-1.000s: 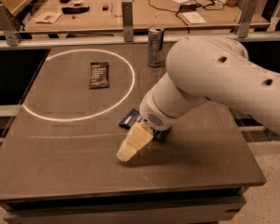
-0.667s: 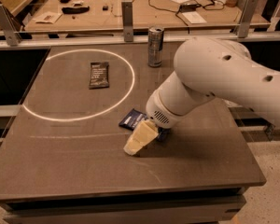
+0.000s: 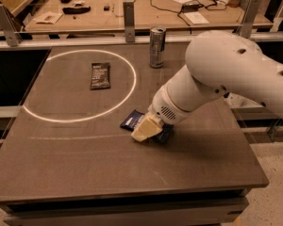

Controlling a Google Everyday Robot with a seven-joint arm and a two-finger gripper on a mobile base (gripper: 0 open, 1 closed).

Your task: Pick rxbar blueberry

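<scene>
The rxbar blueberry (image 3: pixel 132 120) is a flat dark navy-blue wrapped bar lying on the dark table (image 3: pixel 75 159), just right of the white circle. Only its left end and a bit of its right edge show; the rest is hidden under my arm. My gripper (image 3: pixel 146 128) is low over the bar's middle, with one cream-coloured finger (image 3: pixel 145 128) showing in front of it. The big white arm (image 3: pixel 226 74) comes in from the right.
A smaller black-brown wrapped bar (image 3: pixel 100 75) lies inside the white circle (image 3: pixel 127 91) painted on the table. A silver drink can (image 3: pixel 157 47) stands upright at the table's back edge. Behind a rail is a workbench with cables and papers.
My gripper has moved right and slightly up the table, from in front of the blue bar to over its middle. The bar has stayed in place.
</scene>
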